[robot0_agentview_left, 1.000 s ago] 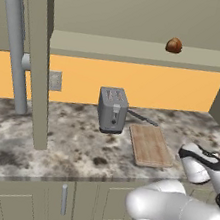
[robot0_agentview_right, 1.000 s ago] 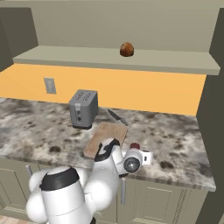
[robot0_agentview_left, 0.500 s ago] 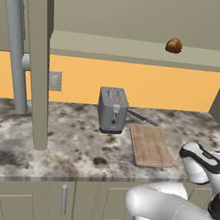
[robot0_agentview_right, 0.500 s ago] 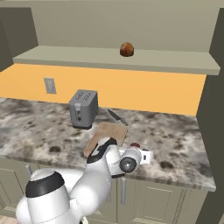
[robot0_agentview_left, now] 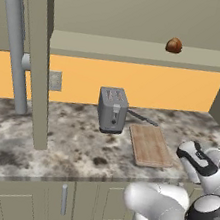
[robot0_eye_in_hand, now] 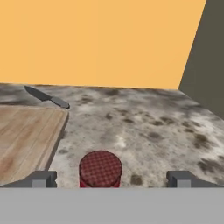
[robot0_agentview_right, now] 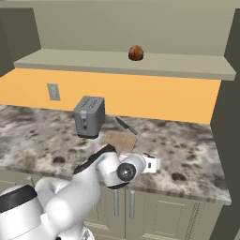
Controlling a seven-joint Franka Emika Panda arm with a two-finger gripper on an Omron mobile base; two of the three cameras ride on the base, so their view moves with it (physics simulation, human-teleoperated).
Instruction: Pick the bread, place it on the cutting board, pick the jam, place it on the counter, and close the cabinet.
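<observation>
The jam (robot0_eye_in_hand: 100, 169), a small red jar with a patterned lid, stands on the marble counter (robot0_eye_in_hand: 153, 127) just right of the cutting board (robot0_eye_in_hand: 26, 140). My gripper (robot0_eye_in_hand: 111, 180) is open, one fingertip on each side of the jar, with a gap to it on both sides. In the base views my hand (robot0_agentview_right: 150, 164) hovers low over the counter's front edge, right of the cutting board (robot0_agentview_left: 149, 145). The bread (robot0_agentview_left: 174, 45), a brown glossy lump, sits on the open cabinet's shelf (robot0_agentview_left: 142, 51); it is also in the right base view (robot0_agentview_right: 136, 52).
The cabinet door (robot0_agentview_left: 38, 64) stands open at the left, edge-on, with its long bar handle (robot0_agentview_left: 14, 50). A grey toaster (robot0_agentview_left: 113, 109) stands left of the board. A knife (robot0_agentview_right: 125, 125) lies behind the board. A side wall (robot0_agentview_right: 227, 117) bounds the counter on the right.
The arm's lower links have swung a little. The hand stays near the counter's front edge, and the jaws remain wide.
</observation>
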